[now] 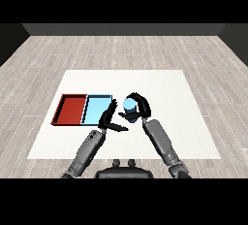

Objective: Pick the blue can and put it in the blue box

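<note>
Left hand (108, 117) waits with straight fingers just beside the light blue tray (96, 108) a little left of the table's middle; right hand (139, 107) curls round the blue can (129, 105), lifted close by, presumably for carrying over.

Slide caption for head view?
Right hand curled round blue can, beside light blue tray; left hand open.
</note>
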### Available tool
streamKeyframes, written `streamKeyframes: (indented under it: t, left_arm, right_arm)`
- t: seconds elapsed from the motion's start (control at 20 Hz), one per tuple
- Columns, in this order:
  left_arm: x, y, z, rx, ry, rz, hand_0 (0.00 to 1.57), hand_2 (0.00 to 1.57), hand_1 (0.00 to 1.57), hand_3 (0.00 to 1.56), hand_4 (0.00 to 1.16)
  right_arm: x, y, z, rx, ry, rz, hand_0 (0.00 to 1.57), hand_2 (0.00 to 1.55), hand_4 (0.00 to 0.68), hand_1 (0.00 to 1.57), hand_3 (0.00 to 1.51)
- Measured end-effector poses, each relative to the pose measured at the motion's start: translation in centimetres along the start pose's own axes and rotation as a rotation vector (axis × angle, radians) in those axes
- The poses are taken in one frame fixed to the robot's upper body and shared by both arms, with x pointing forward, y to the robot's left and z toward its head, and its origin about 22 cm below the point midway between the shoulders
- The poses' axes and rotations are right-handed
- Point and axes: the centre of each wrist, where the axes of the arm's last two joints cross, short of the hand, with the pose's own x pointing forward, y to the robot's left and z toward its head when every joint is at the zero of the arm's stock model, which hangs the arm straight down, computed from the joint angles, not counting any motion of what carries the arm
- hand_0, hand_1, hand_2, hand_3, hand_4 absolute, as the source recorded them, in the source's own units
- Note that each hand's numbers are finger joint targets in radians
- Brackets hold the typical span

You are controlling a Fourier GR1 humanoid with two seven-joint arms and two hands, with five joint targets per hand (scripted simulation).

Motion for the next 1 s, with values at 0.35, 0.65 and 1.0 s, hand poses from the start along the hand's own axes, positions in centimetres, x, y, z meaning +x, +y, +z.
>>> streamKeyframes:
  t: [0.35, 0.65, 1.0]
  left_arm:
    - [-0.2, -1.0, -0.2, -0.008, 0.027, 0.012, 0.00, 0.00, 0.00, 0.00, 0.00]
    - [-0.6, -1.0, -1.0, -0.013, 0.026, 0.010, 0.00, 0.00, 0.00, 0.00, 0.00]
    - [-1.0, -1.8, -1.4, -0.030, 0.021, 0.005, 0.00, 0.00, 0.00, 0.00, 0.00]
  right_arm:
    - [0.6, 1.2, 0.3, 0.021, -0.008, -0.001, 1.43, 1.46, 0.611, 1.43, 1.42]
    - [0.6, 1.6, 0.6, 0.040, -0.028, 0.000, 1.43, 1.46, 0.622, 1.43, 1.42]
    - [0.6, 2.4, 0.2, 0.066, -0.026, -0.019, 1.48, 1.47, 0.594, 1.48, 1.42]
